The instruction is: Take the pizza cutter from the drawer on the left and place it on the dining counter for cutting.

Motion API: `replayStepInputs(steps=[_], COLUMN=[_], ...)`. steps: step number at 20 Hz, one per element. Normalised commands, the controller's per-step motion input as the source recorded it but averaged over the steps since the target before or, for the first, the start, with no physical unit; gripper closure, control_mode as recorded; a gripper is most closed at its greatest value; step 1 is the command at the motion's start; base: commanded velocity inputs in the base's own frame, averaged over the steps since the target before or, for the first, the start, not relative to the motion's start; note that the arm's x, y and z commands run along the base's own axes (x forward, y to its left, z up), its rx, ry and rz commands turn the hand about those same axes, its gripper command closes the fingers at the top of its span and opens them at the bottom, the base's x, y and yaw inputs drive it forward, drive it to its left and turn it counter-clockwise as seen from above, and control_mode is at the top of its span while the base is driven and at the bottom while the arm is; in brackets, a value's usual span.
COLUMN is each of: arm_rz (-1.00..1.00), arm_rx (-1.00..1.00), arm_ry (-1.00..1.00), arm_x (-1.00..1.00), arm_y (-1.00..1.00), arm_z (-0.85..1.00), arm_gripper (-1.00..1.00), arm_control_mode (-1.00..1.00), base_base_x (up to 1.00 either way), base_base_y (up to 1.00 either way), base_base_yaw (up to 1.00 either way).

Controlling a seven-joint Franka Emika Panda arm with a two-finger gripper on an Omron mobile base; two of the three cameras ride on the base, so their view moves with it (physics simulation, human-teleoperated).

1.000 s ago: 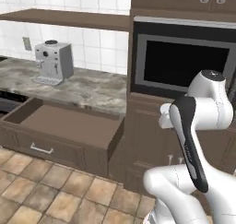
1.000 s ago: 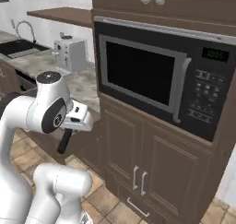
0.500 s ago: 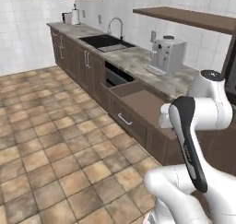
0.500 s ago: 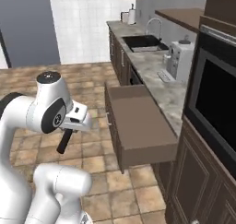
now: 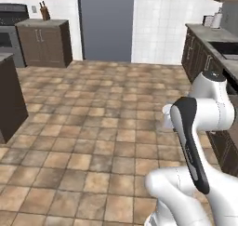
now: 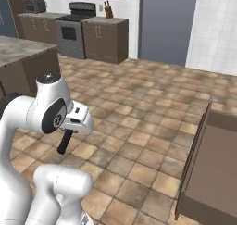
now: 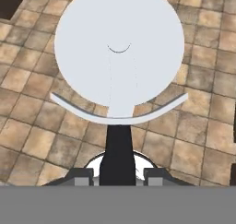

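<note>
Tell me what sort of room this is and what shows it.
A home kitchen, rendered. A stove stands between dark cabinets, a knife block sits on the worktop, and a sink is set into the side counter. An open drawer juts over the tiled floor.

floor (image 5: pixel 93 127): brown stone tiles, shades varying from tan to darker brown
doorway panel (image 5: pixel 106 24): tall, flat blue-grey, set in the far wall
wall tiles (image 5: pixel 160 20): white, right of the doorway panel
stove (image 6: pixel 71 28): dark, between brown cabinets at the far wall
knife block (image 6: pixel 108 9): on the cabinet top right of the stove
sink (image 5: pixel 227 48): dark basin in the right-hand worktop
</note>
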Motion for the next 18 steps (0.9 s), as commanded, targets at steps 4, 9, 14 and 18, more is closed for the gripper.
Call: replayStepInputs(steps=[4, 9, 14, 18], arm_rz=[0.0, 0.0, 0.0, 0.0], arm_rx=[0.0, 0.0, 0.0, 0.0], arm_ry=[0.0, 0.0, 0.0, 0.0], arm_x=[0.0, 0.0, 0.0, 0.0], arm_y=[0.0, 0.0, 0.0, 0.0], arm_z=[0.0, 0.0, 0.0, 0.0], arm_gripper=[1.0, 1.0, 1.0, 1.0], arm_control_mode=[1.0, 1.0, 1.0, 1.0], base_base_x=[0.05, 0.31, 0.94, 1.0], base_base_y=[0.14, 0.4, 0.07, 0.11], base_base_yaw=[0.91, 0.75, 0.32, 0.18])
